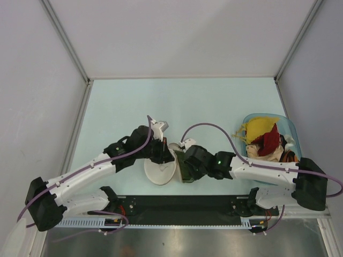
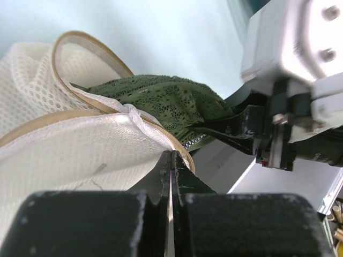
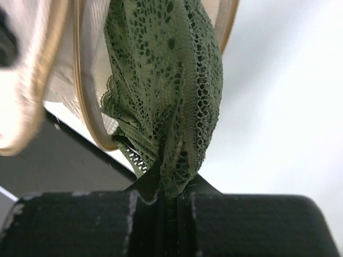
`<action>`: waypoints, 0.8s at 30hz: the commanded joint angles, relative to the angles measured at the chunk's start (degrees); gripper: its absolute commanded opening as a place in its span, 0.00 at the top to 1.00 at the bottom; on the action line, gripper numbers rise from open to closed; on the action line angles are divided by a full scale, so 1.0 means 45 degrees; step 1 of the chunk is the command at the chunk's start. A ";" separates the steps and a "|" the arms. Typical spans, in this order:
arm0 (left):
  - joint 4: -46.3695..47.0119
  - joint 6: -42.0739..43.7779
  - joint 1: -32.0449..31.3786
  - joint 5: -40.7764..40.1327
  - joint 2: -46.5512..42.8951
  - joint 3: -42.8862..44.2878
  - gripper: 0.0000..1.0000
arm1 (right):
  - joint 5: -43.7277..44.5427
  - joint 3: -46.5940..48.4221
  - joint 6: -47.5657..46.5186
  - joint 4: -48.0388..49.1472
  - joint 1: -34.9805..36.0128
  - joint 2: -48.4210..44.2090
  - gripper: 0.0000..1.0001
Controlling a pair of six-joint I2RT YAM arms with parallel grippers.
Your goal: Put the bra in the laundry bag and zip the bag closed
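While the left hand (image 2: pixel 171 163) pinches the one laundry bag (image 2: pixel 80 155), the right hand (image 3: pixel 170 190) grips the one bra (image 3: pixel 171 91).

1. A translucent blue tub (image 1: pixel 286 126) sits on the right side of the pale table (image 1: pixel 161 101).
2. Inside it, a yellow garment (image 1: pixel 260 127) is heaped at the back, with a red garment (image 1: pixel 269 140) touching it.
3. A black strip (image 1: pixel 187 202) runs along the near edge.
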 commanded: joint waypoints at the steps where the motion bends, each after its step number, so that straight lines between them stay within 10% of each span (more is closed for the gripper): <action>1: 0.0582 0.0420 -0.0418 0.0224 0.0000 0.0757 1.00 | 0.0158 0.0634 0.0033 -0.1856 0.0577 -0.0341 1.00; 16: 0.0485 0.0383 -0.1688 -0.0907 0.0079 -0.0707 1.00 | -0.0293 -0.1591 0.1634 0.7770 -0.0360 0.1731 1.00; 24: -0.0161 0.0089 -0.1610 -0.2764 -0.0917 -0.0668 1.00 | -0.1366 -0.1864 0.2336 0.6815 -0.0320 0.0932 0.45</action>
